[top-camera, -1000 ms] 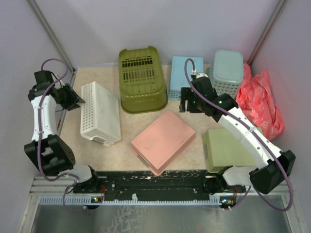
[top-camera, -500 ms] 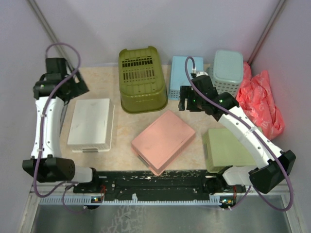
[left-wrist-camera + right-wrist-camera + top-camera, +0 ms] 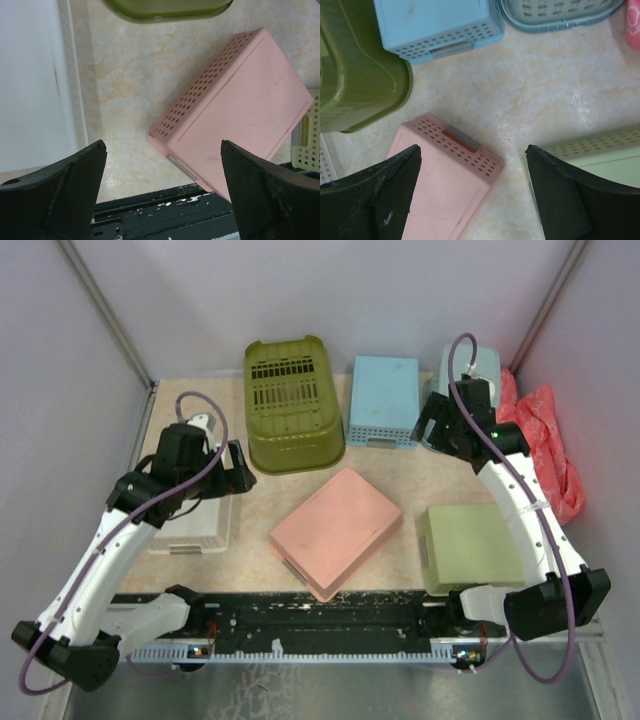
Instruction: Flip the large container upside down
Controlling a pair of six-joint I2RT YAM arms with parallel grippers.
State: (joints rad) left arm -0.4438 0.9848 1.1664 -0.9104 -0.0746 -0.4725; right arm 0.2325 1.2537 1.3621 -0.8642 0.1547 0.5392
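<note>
Tan table (image 3: 405,475), seen from above. The large container (image 3: 292,405), an olive-green tub, stands at upper centre with its rim down and slotted bottom facing up, clear of both arms. Pink box (image 3: 337,528) at centre; pale-green tray (image 3: 470,545) at lower right; white basket (image 3: 195,530) at left, partly under the left arm. Left gripper (image 3: 163,145) and right gripper (image 3: 473,148): fingers spread wide, holding nothing, the pink box visible between them.
</note>
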